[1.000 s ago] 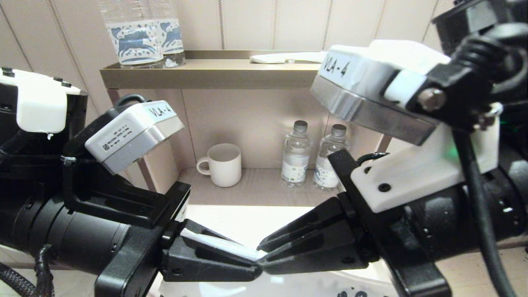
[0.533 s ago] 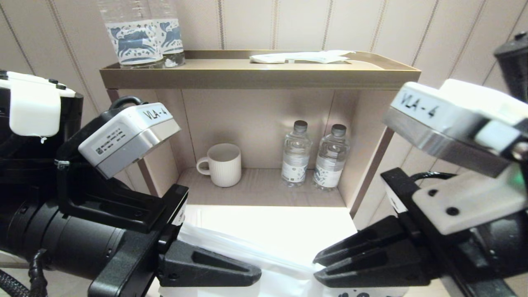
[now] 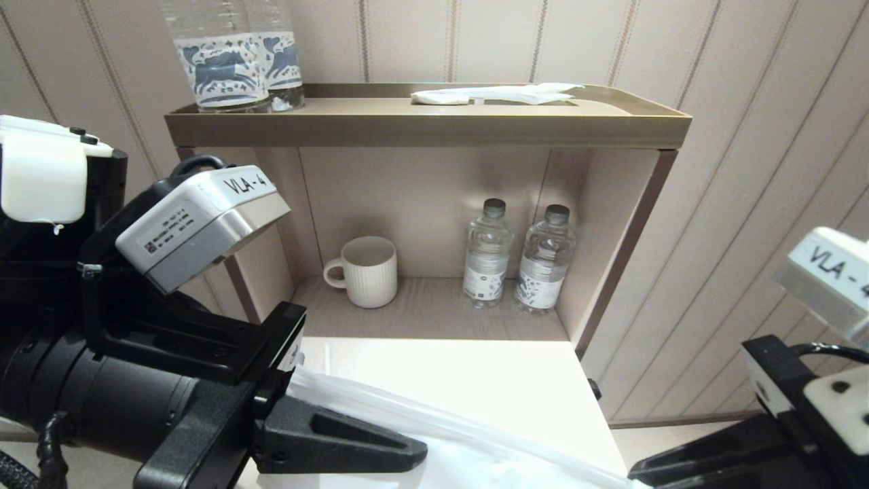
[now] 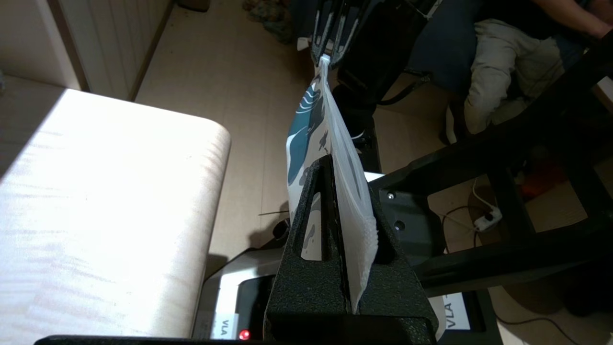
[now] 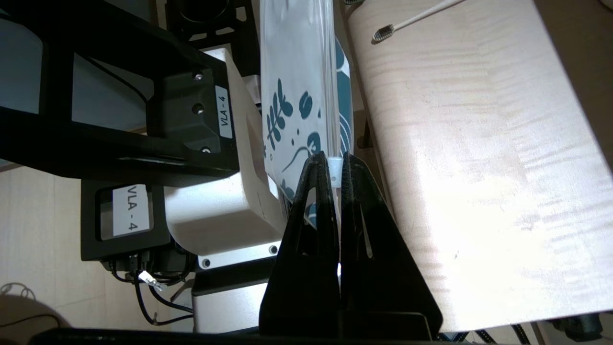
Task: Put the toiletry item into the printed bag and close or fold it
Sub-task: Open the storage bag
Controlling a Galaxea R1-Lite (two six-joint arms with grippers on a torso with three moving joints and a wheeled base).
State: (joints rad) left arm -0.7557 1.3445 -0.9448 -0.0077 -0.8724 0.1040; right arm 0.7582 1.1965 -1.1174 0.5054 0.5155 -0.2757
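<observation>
Pale wood table [image 3: 475, 380] below a tan shelf unit [image 3: 421, 125], toothbrush [image 5: 412, 20] lying on the table, mug [image 3: 363, 272] and two small bottles [image 3: 516, 258] in the shelf's lower compartment, two printed-label bottles [image 3: 234, 58] and a flat white packet [image 3: 495, 94] on top

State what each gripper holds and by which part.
Both hold the printed bag, stretched between them. The left gripper is shut on one end of its top edge; the right gripper is shut on the small white slider at the other end.

Printed bag [image 4: 306, 139] — glossy plastic; table [image 4: 96, 206] — pale wood (matt).
</observation>
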